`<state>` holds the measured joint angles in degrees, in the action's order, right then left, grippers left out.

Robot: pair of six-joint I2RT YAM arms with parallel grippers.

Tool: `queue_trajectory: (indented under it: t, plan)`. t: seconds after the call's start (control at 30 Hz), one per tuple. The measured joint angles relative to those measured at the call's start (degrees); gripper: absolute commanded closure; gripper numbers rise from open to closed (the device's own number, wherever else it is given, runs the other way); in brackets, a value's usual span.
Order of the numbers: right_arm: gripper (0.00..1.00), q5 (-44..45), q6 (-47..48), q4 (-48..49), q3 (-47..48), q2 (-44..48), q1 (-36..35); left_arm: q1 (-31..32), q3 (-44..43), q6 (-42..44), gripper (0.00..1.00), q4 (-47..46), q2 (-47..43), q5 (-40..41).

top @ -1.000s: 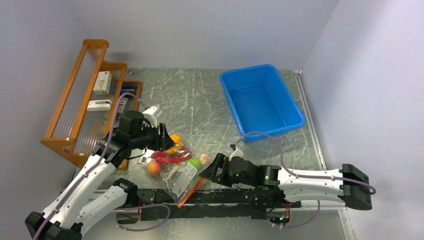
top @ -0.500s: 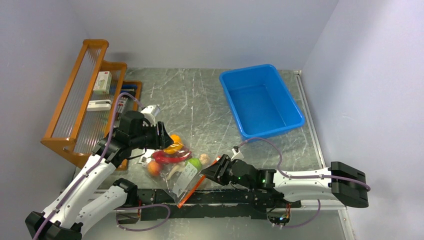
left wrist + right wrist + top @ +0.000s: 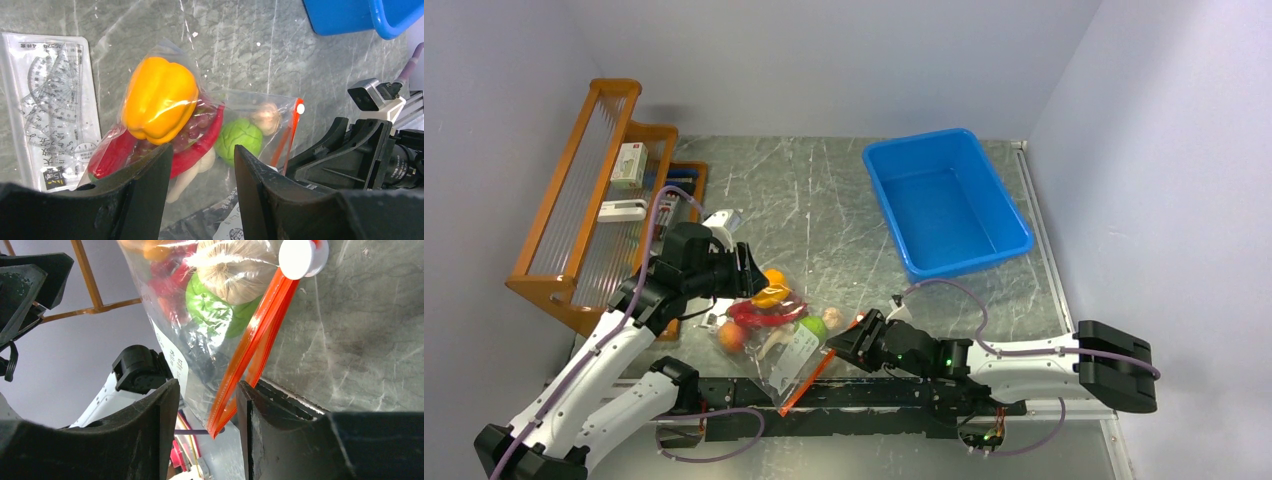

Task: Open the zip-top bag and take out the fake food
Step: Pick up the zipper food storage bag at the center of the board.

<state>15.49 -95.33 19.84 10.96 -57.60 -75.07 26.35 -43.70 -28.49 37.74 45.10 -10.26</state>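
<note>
The right end effector (image 3: 208,432) sits with its two black fingers apart and the lower end of the orange-red zip strip (image 3: 250,340) running down into the gap between them, not pinched as far as I can see. Its wrist camera shows this. The same view shows the strip's round white slider (image 3: 303,257) at the far end, beside the pale garlic bulb (image 3: 232,265) and the green cabbage (image 3: 212,307). That arm lies low and stretched out leftward along the near edge of the grey marbled tabletop (image 3: 824,200). The left end effector (image 3: 202,200) also has its fingers spread. It hangs above the clear crinkly zip-top bag (image 3: 774,335), its arm rising from the near-left corner with the wrist bent down. Looking down from that wrist you can make out the orange-yellow bell pepper (image 3: 159,97), purple grapes (image 3: 192,127) and a curved red chilli (image 3: 202,147), all inside the plastic. It also shows a clear flat packet holding a protractor and set squares (image 3: 47,100) lying just left of the bag; some of its print is too small to read. The overhead view places the bag on the tabletop between the two end effectors, near the front edge. The bag's white label (image 3: 799,350) carries print I cannot read. Farther back stand a blue plastic tub (image 3: 944,200) and an orange wooden rack (image 3: 574,220) holding a small white box (image 3: 629,165).
</note>
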Motion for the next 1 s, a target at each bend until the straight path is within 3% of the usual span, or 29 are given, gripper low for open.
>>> queue_trajectory:
  t: [0.33,0.47,0.57,0.67,0.8,0.87,1.0]
  plan:
    - [0.69,0.28,1.51,8.28,-0.72,-6.62,1.27,0.00,0.07,-0.94,0.38,0.26,0.13,2.64]
    - [0.91,-1.05,2.47,11.41,0.09,-9.99,2.86,0.00,0.07,-1.36,0.38,0.26,0.26,3.23]
    - [0.99,-1.49,3.39,12.33,0.39,-10.10,3.78,0.00,0.07,-1.53,0.38,0.37,0.46,3.65]
    - [1.00,-1.84,6.38,9.20,2.93,-8.37,5.81,0.00,0.07,-1.70,0.38,0.92,0.42,4.39]
    - [1.00,-3.21,15.78,-0.17,15.89,-8.02,11.15,0.00,0.07,-3.45,0.36,1.66,0.22,6.75]
    - [1.00,-6.34,22.73,-4.72,26.34,-10.69,15.93,0.00,0.07,-4.87,0.36,1.77,0.04,8.28]
    - [1.00,-14.27,32.79,-8.02,37.94,-17.25,24.57,0.00,0.00,-7.02,0.35,1.97,-0.04,9.18]
